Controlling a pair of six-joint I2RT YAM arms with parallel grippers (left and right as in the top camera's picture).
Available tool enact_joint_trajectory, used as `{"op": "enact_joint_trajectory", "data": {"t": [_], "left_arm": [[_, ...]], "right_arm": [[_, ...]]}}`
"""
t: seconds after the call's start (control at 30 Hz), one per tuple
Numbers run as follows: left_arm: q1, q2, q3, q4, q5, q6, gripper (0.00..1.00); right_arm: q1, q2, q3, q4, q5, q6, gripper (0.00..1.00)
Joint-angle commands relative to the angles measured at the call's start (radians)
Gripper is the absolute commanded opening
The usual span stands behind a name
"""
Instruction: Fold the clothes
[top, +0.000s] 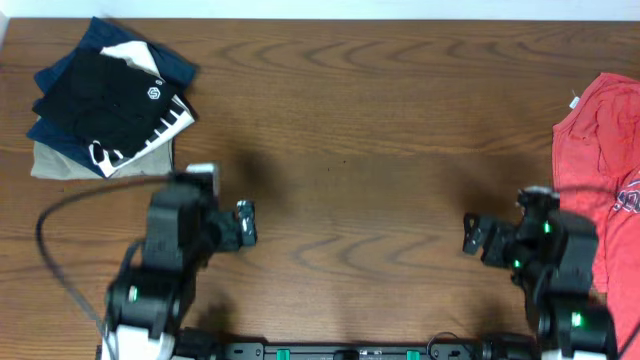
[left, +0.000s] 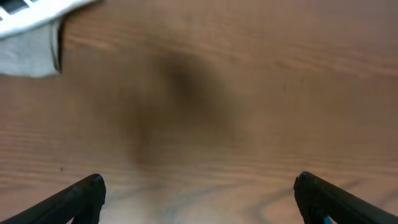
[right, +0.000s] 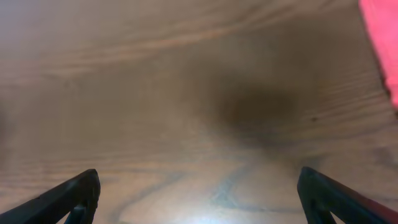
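Black wedge-shaped left fingers (left: 81, 196) gape above the grained wooden table (left: 249, 93).

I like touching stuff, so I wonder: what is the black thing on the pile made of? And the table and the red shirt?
The black garment looks like soft, matte cloth: it lies folded with limp edges. The table looks like wood or wood-look laminate, smooth, with brown grain lines. The red T-shirt seems thin fabric, rumpled into wrinkles.
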Motion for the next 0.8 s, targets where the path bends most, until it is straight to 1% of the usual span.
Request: {"op": "enact_joint_trajectory", "data": {"t": [0.0,0.17,0.47,0.77], "left_arm": [[0.001,-0.101,-0.049,0.003,-0.025,-0.016,0.98],[0.001,-0.18,-0.052,-0.039,-0.025,-0.016,0.98],[0.001,-0.169,-0.052,-0.045,-0.025,-0.016,0.98],[0.001,-0.169,-0.052,-0.045,-0.025,-0.016,0.98]], "right_arm": [[-0.004,-0.097,-0.039,0.0,0.019,0.022,0.99],[-0.004,-0.14,-0.042,-0.052,0.019,0.022,0.99],[-0.004,-0.139,-0.042,-0.127,0.019,0.022,0.99],[-0.004,-0.139,-0.042,-0.139,0.019,0.022,0.99]]}}
